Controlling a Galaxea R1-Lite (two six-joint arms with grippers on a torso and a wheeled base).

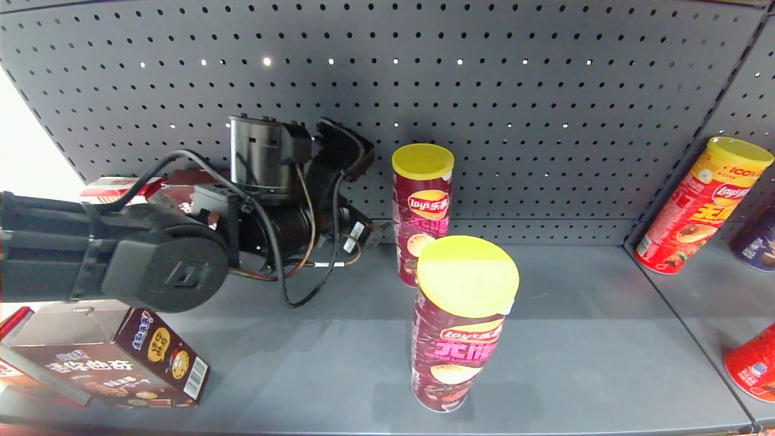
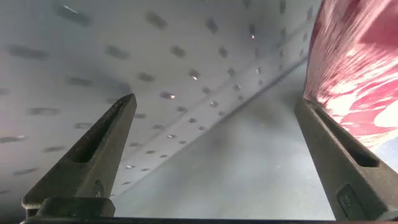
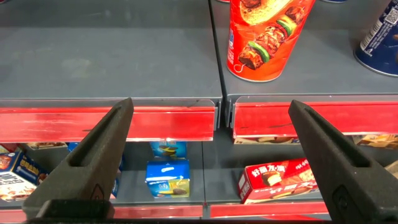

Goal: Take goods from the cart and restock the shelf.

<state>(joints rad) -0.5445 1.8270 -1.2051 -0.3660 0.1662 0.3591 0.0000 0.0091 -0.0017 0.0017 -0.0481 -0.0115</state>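
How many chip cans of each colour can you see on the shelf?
Maroon cans: 2
Red cans: 2
Blue can, partly cut off at the edge: 1
Total: 5

Left gripper (image 2: 216, 99) and right gripper (image 3: 210, 101), both agape

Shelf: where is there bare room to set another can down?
Widest bare patch: shelf floor between the front can and the red can. A smaller one lies between the brown box and the front can. Crowded at left rear, where the open left end effector sits beside the back can.
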